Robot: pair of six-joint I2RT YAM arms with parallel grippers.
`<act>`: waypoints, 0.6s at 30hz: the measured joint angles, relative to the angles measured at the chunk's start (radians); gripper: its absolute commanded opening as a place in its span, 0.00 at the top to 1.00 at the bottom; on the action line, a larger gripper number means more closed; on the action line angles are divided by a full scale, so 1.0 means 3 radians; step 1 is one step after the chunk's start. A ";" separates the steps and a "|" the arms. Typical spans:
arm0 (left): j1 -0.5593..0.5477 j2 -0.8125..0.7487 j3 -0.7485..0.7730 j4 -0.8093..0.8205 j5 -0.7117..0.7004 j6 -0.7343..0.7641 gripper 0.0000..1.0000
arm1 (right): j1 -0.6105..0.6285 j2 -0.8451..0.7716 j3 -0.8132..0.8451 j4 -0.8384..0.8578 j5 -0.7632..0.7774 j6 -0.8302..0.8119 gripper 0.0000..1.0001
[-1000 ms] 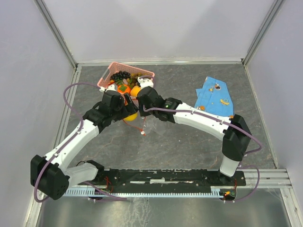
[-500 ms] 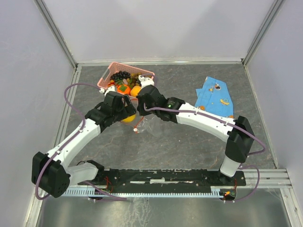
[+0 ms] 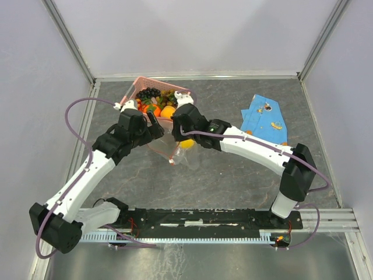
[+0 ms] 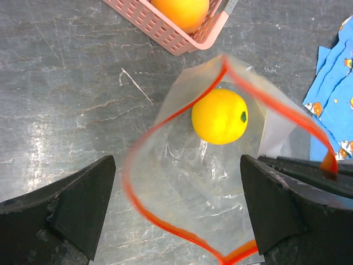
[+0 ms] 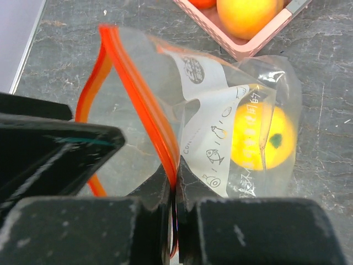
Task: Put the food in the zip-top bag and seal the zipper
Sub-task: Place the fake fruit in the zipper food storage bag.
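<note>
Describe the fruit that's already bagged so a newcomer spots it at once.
At the table's far edge stands a pink basket of fruit; just in front of it is a clear bag with a red strip. Inside it sits an orange-like fruit: round, yellow-orange with a small green stem spot, the only fruit in the bag, paler than the basket's oranges.

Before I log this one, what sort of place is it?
Probably a lab robot cell: plain grey panel walls, a mounting rail along the stone-look table, toy fruit in a pink basket.
</note>
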 measured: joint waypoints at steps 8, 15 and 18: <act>0.0001 -0.0341 0.0098 -0.0373 -0.0262 0.0083 0.05 | -0.0056 -0.0042 -0.0027 -0.0003 0.0015 -0.0008 0.91; 0.0004 -0.0342 0.0033 -0.0355 -0.0128 0.0095 0.22 | -0.0066 -0.0078 -0.0062 -0.0043 0.0065 -0.0058 0.91; 0.0004 -0.0229 -0.0053 -0.0231 0.0018 0.0094 0.32 | -0.0071 -0.0085 -0.0065 -0.0071 0.0104 -0.0098 0.91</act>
